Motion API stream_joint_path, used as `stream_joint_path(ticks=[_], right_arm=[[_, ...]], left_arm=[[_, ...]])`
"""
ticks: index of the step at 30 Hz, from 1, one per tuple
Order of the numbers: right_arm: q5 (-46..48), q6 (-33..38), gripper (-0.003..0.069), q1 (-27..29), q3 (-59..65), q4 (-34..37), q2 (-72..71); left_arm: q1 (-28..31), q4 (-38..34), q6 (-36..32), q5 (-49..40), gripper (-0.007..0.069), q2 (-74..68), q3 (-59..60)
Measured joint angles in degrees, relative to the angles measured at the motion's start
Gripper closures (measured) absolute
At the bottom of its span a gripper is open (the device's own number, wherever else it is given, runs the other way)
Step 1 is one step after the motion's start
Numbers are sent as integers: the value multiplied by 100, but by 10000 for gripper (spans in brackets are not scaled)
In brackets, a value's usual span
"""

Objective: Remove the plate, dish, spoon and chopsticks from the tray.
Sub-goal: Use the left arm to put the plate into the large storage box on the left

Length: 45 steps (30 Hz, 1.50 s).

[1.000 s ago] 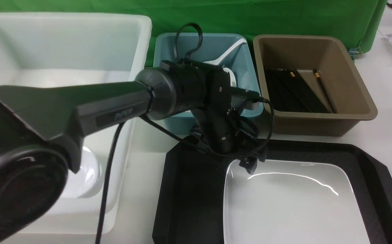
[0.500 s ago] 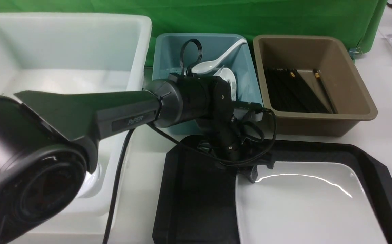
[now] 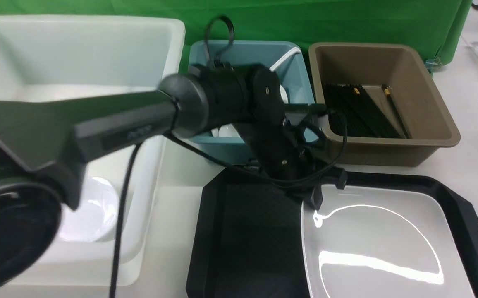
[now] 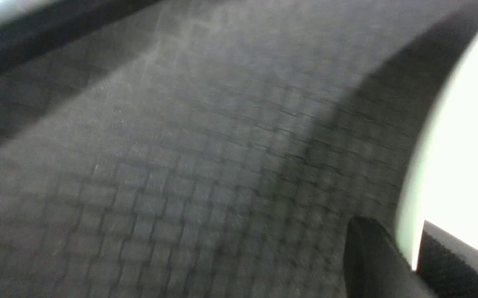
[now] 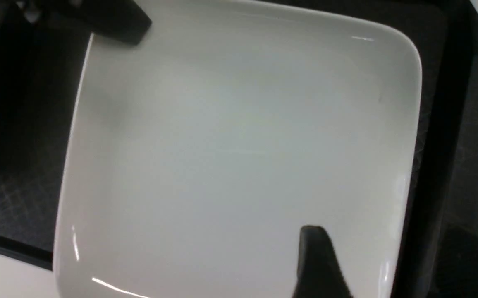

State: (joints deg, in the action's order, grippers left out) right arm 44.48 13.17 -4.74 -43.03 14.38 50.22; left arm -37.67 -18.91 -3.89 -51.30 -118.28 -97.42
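At far left a small dish (image 3: 92, 213) lies in the white tub (image 3: 77, 54), and the spoon (image 3: 285, 58) is in the blue bin (image 3: 251, 47). In the last second the left claw (image 3: 328, 189) has pinched shut on the far-left corner of the plate (image 3: 388, 240), which has slid right on the tray (image 3: 243, 231). The chopsticks (image 3: 359, 111) fill the brown bin (image 3: 421, 82). The right claw (image 5: 388, 248) stands wide over the plate's right rim. Only 1 item looks left to clear.
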Motion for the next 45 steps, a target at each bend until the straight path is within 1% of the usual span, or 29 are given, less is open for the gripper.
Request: stream_joint_path(ticks=[6,13,20,24,28,32,36,45], right_arm=[[0,0,244,0,0,0,0],[0,0,244,0,0,0,0],[0,6,244,0,0,0,0],[0,6,244,0,0,0,0],[0,1,244,0,0,0,0],[0,2,244,0,0,0,0],[-13,2,244,0,0,0,0],[-162,2,244,0,0,0,0]], left_arm=[[0,319,20,-165,594,453,0],[0,774,201,-439,603,854,5],[0,1275,564,-737,606,1236,11],[0,1471,622,-808,606,1469,-12],[94,1403,644,-856,604,1650,-172],[593,1091,594,-962,598,1887,-415],[905,855,560,-1040,598,2031,-460],[963,779,389,-1375,597,2044,-456]])
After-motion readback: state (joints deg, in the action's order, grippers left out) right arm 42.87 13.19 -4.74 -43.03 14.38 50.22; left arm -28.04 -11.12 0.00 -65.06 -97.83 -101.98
